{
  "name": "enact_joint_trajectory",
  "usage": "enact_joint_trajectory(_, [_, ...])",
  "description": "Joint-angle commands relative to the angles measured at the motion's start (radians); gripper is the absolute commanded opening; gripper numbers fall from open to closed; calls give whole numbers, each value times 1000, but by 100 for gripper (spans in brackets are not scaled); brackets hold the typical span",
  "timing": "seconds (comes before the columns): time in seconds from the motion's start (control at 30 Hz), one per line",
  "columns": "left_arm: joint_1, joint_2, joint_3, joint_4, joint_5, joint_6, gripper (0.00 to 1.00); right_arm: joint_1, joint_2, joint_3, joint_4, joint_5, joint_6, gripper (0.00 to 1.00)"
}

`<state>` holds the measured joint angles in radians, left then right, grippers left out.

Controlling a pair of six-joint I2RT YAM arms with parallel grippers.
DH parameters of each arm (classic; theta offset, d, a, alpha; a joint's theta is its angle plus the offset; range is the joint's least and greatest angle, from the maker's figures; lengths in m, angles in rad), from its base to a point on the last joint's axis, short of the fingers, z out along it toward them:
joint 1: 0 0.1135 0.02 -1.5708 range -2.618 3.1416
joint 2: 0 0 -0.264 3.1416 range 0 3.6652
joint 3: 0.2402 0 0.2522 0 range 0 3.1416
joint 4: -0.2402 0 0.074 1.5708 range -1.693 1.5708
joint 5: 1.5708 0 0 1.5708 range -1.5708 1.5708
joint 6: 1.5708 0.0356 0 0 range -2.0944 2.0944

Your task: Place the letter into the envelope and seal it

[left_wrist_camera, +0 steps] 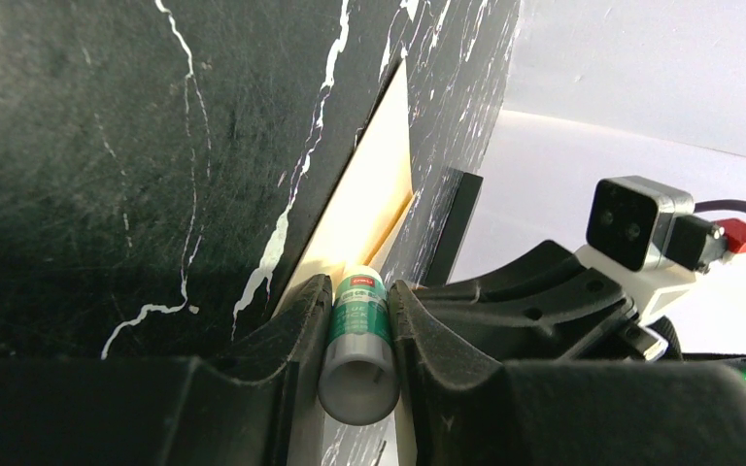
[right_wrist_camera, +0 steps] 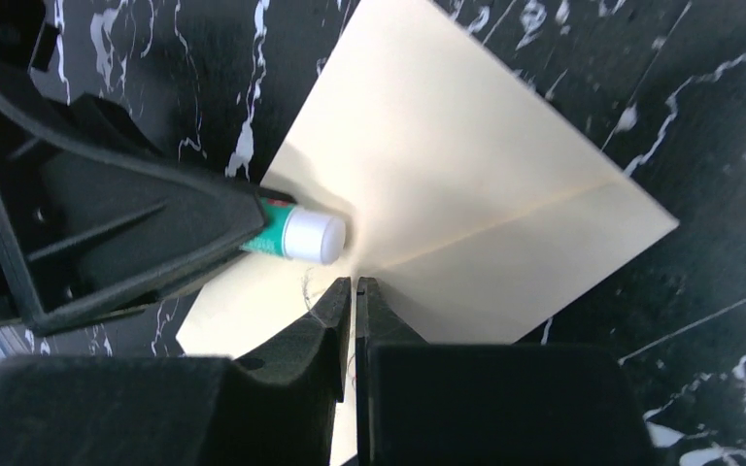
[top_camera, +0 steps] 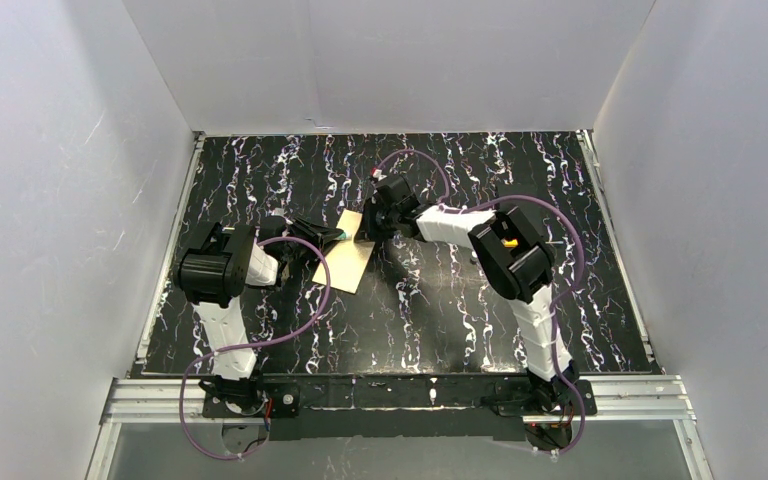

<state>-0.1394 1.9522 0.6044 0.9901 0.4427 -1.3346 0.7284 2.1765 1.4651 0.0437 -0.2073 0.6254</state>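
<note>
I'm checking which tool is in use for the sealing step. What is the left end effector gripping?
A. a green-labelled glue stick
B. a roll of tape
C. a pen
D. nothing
A: the left end effector is closed on a glue stick with a green label and white cap, its capped end over the envelope.

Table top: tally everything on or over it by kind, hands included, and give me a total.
Envelope: 1
Glue stick: 1
Robot hands: 2, the left hand and the right hand
Black flat object: 1
Yellow item: 1
Total: at least 6
</note>
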Motion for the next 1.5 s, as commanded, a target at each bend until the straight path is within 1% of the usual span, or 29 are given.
enact_joint_trajectory(0.0, [11, 31, -28, -211, -105, 69, 0, -16, 45, 78, -21, 27, 16, 16])
enact_joint_trajectory(0.13, [10, 28, -28, -212, -115, 62, 0, -18, 55, 81, -32, 2, 20, 15])
enact_joint_trajectory(0.37, [11, 31, -23, -219, -135, 49, 0, 5, -27, -70, -4, -114, -80, 15])
enact_joint_trajectory(0.5, [11, 34, -26, -225, -150, 40, 0, 33, -15, -95, -1, -174, -101, 15])
enact_joint_trajectory(0.77, [11, 33, -57, -225, -167, 28, 0, 48, 8, -45, -5, -117, -64, 15])
enact_joint_trajectory(0.9, [11, 32, -60, -225, -170, 29, 0, 48, -1, -44, 62, -88, -13, 15])
enact_joint_trajectory(1.03, [10, 36, -55, -226, -170, 31, 0, 52, 6, -20, 100, -98, 8, 15])
enact_joint_trajectory(1.2, [11, 45, -51, -225, -167, 31, 0, 64, 42, 21, 91, -112, 15, 15])
enact_joint_trajectory(1.3, [11, 50, -48, -225, -164, 32, 0, 76, 62, 27, 70, -94, 15, 16])
enact_joint_trajectory(1.47, [11, 58, -46, -225, -163, 32, 0, 105, 86, 35, 65, -115, 8, 16])
